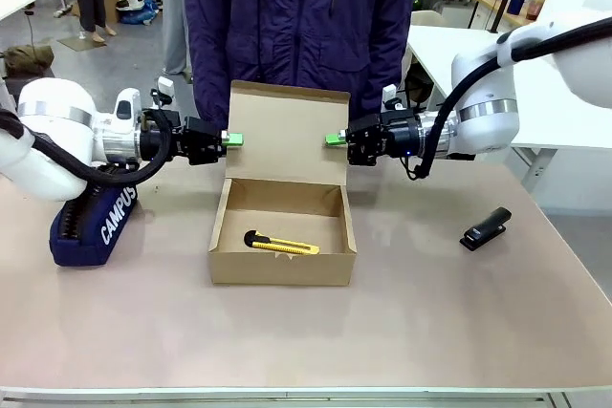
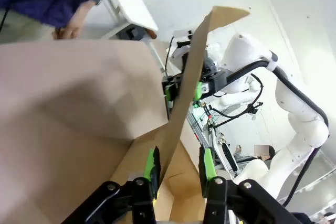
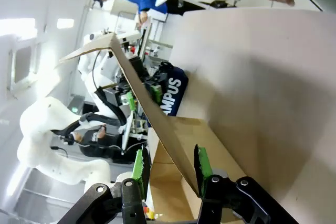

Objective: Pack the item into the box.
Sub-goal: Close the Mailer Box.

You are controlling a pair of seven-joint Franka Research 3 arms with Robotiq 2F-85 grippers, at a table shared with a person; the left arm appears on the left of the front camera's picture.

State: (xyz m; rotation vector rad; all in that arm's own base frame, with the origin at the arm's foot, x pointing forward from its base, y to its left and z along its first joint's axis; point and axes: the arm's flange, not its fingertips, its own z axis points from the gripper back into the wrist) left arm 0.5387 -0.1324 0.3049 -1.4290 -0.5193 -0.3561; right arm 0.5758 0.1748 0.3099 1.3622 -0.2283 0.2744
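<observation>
Straddling upright lid flap (image 1: 287,131), pads spread: L gripper (image 1: 233,140) at 9 o'clock, R gripper (image 1: 332,139) at 3; knife (image 1: 280,246) inside box (image 1: 282,270).

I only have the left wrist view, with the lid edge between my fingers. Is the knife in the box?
Observer: Yes. The knife lies flat on the floor of the box, near its front wall.
Operator: Is the right gripper on the lid too?
Observer: It straddles the lid's other side edge, with its jaws apart and not clamped.
Operator: Anything near the box on the right?
Observer: A stapler lies on the table, well apart from the box.
</observation>
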